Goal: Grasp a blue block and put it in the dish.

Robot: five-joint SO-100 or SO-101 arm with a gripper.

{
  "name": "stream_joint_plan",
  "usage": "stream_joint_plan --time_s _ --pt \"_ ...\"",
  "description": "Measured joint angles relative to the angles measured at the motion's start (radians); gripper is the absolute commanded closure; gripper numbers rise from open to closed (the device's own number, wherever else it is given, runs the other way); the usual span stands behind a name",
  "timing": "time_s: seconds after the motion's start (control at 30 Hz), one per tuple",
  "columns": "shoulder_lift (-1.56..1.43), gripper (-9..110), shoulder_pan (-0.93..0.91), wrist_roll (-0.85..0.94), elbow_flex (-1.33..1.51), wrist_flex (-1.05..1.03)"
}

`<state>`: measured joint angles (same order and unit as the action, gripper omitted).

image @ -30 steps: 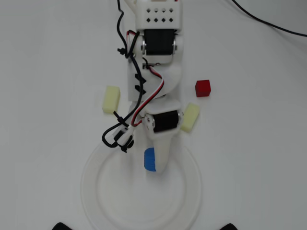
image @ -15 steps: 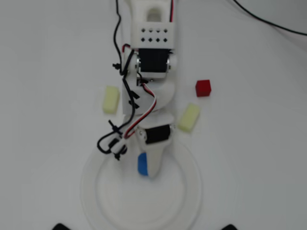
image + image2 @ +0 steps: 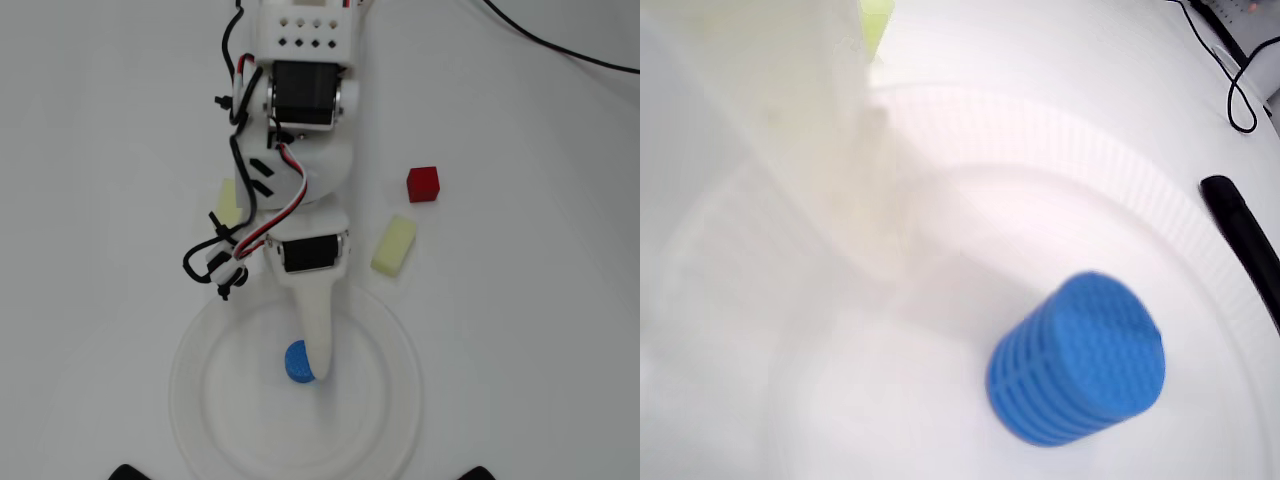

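Note:
The blue block (image 3: 297, 362) is a short blue cylinder that rests inside the dish (image 3: 390, 400), a large round white plate, near its middle. My gripper (image 3: 308, 368) reaches over the dish from above, and its long white finger lies just right of the block in the overhead view. In the wrist view the block (image 3: 1078, 360) sits tilted on the dish floor (image 3: 1060, 140), with a clear gap between it and the blurred white finger (image 3: 840, 150) at the left. No second finger shows. The gripper looks open and holds nothing.
A red cube (image 3: 423, 184) and a pale yellow block (image 3: 394, 246) lie right of the arm, beyond the dish. Another pale yellow block (image 3: 229, 203) lies left, partly under the arm. A black cable (image 3: 560, 50) crosses the top right. Black feet (image 3: 478, 473) show at the bottom edge.

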<state>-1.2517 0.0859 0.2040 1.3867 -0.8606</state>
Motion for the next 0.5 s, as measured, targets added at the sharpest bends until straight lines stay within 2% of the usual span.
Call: stream_joint_plan --time_s 0.27,0.5 --pt "-0.293 47 -0.017 -0.028 0.006 -0.339" --pt "-0.684 47 -0.02 -0.026 0.353 -0.391"
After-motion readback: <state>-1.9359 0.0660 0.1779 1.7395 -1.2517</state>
